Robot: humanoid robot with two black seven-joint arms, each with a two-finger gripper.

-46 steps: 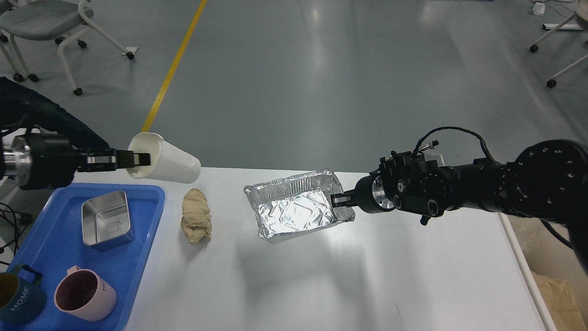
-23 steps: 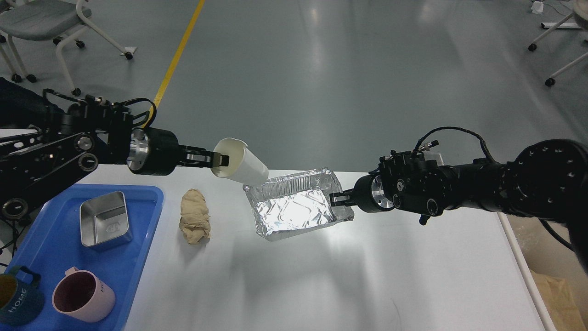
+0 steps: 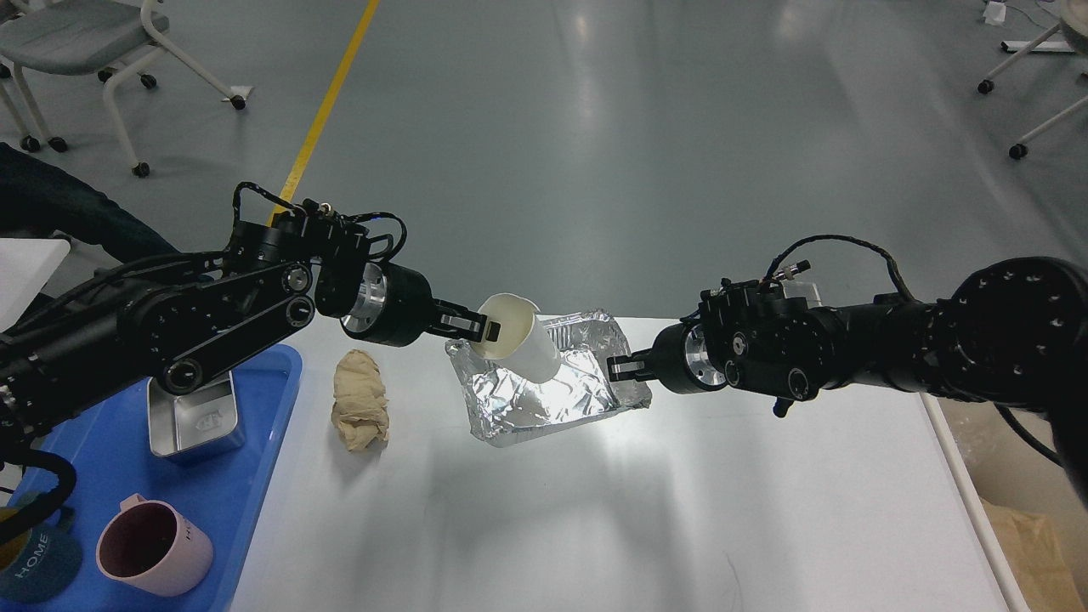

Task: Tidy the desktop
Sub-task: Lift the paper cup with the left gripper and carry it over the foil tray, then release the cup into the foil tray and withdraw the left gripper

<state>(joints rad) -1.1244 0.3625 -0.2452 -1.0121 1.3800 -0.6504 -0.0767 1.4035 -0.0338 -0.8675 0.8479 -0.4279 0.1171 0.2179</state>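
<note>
- At the far left our blue tray (image 3: 255, 501) sits on the desktop (image 3: 595, 527), holding a steel box (image 3: 197, 418), a pink mug (image 3: 153, 546) and a dark mug (image 3: 34, 565).
- Beside the tray a crumpled brown paper wad (image 3: 360, 411) lies loose on the white surface.
- Our left gripper (image 3: 473, 325) pinches the rim of a white paper cup (image 3: 518, 347), tilted over the foil container (image 3: 544, 393).
- Our right gripper (image 3: 622, 368) is clamped on the foil container's right rim, holding it slightly raised.
- We judge the step to be nesting the cup into the foil container; next we would lower the cup inside and release the rim.
- The paper wad is not yet cleared.
</note>
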